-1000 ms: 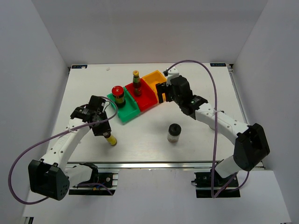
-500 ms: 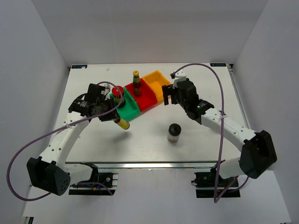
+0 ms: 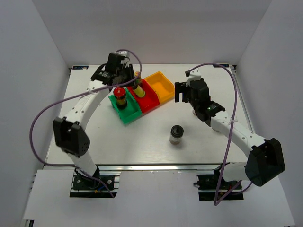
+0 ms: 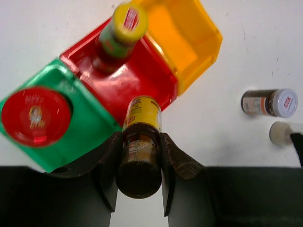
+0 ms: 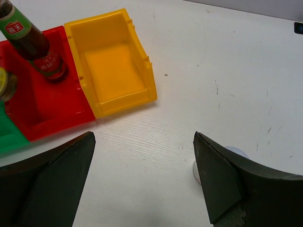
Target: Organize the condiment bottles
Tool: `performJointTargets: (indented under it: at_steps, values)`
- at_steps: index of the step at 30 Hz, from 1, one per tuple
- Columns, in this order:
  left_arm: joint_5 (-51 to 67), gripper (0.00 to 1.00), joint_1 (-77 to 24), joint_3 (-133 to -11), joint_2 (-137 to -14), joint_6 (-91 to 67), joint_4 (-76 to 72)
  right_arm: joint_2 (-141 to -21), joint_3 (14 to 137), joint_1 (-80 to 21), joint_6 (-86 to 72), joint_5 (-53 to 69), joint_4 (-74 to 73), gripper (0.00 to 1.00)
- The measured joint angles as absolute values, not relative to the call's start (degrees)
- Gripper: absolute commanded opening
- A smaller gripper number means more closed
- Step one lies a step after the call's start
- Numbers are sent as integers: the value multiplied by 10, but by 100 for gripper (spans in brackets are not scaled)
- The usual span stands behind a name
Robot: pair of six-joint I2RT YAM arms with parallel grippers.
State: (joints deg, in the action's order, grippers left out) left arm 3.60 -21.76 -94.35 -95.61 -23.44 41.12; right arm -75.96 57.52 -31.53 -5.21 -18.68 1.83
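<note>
Top external: three bins (image 3: 129, 116) (image 3: 151, 102) (image 3: 164, 88), four bottles (image 3: 119, 93) (image 3: 138, 77) (image 3: 141, 91) (image 3: 176, 134)

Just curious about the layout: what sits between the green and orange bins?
The red bin, holding an upright yellow-capped sauce bottle; the left wrist view shows it clearly.

The slim yellow bottle (image 4: 142, 142) hangs gripped over the red bin (image 4: 142, 75).

Bright, even overhead light w/ faint soft shadows on table (image 3: 142, 142). Top view sharp. Left wrist view: yellow-capped dark sauce bottle (image 4: 118, 38) blurred; fgd dark, out of focus.
</note>
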Motion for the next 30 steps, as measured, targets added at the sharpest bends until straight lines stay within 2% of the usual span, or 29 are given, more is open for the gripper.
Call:
performJointTargets:
  at_steps: [4, 16, 30]
  values:
    - [26, 0, -230, -1051, -1047, -213, 417, -765, 575, -309, -57, -194, 14, 89]
    - [-54, 0, -276, -1231, -1196, -170, 513, -769, 574, -290, -67, -196, -1, 89]
    - [-97, 0, -289, -1239, -1248, -161, 544, -777, 572, -283, -71, -196, -4, 89]
